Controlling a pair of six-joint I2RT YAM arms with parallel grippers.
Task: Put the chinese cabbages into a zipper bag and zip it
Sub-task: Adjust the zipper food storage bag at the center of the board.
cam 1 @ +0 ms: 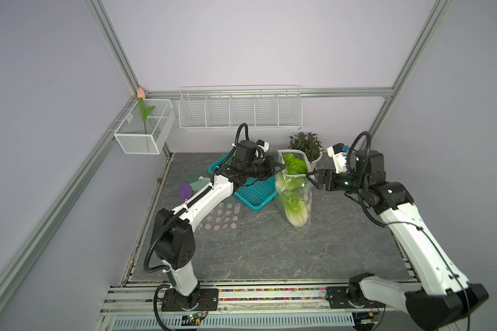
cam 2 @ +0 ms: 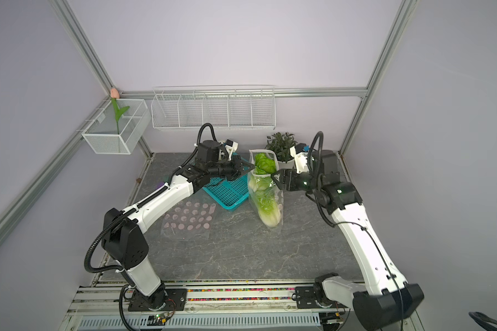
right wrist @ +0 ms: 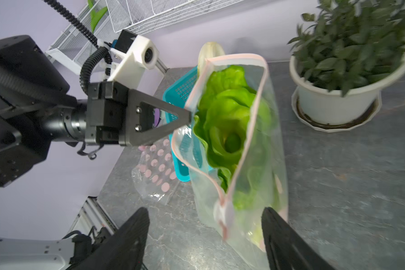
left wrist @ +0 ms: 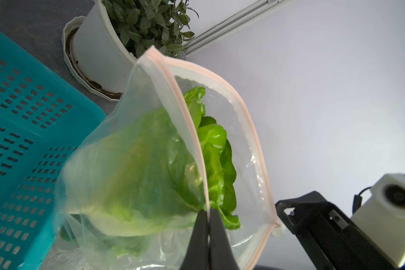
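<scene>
The clear zipper bag (cam 1: 294, 200) (cam 2: 266, 200) stands upright at mid-table, its pink-edged mouth gaping. Chinese cabbages (cam 1: 294, 164) (cam 2: 263, 166) fill it, green leaves at the top and a whitish stalk base at the bottom. My left gripper (cam 1: 283, 167) (left wrist: 208, 211) is shut on the bag's rim (left wrist: 189, 131). It also shows in the right wrist view (right wrist: 189, 114). My right gripper (cam 1: 310, 180) (right wrist: 205, 211) is open at the opposite corner. The bag's white slider (right wrist: 222, 212) hangs between the jaws, touching neither.
A teal basket (cam 1: 256, 195) lies just left of the bag, under my left arm. A potted plant in a white pot (cam 1: 307, 146) stands right behind the bag. A dotted clear bag (cam 1: 221, 217) and a purple object (cam 1: 184, 190) lie at the left.
</scene>
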